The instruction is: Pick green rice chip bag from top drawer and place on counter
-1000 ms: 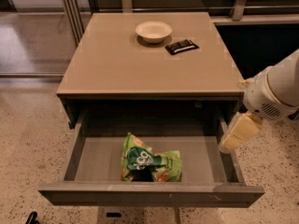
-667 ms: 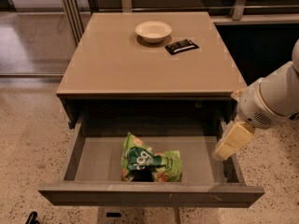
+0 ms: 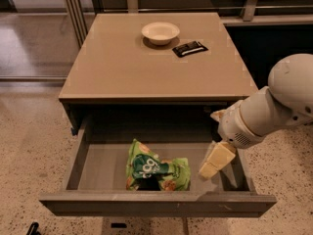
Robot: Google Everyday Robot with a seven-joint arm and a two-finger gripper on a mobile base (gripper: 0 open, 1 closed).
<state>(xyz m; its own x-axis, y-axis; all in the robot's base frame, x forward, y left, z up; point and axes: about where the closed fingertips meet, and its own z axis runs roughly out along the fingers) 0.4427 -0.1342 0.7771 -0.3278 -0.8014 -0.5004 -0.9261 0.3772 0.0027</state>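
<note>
Grey-brown, the top drawer (image 3: 146,203) stands pulled wide open below the bench (image 3: 146,72). My claw (image 3: 215,161) hangs in the drawer's right end, just inside the right side wall and close above the flat bottom. How far the claw is open I cannot tell from here, and I see nothing held in it. The green rice chip bag (image 3: 156,169) lies crumpled on the drawer bottom to the left of the claw, near it but apart, toward the front panel. The white arm (image 3: 274,106) reaches in from the right, above and behind the claw. Up on the bench, well beyond the claw and to its left, sit a pale bowl (image 3: 160,32) and, just right of the bowl, a small flat black packet (image 3: 190,48). The two are close but not touching. Speckled floor (image 3: 29,146) lies far to the left of the claw.
</note>
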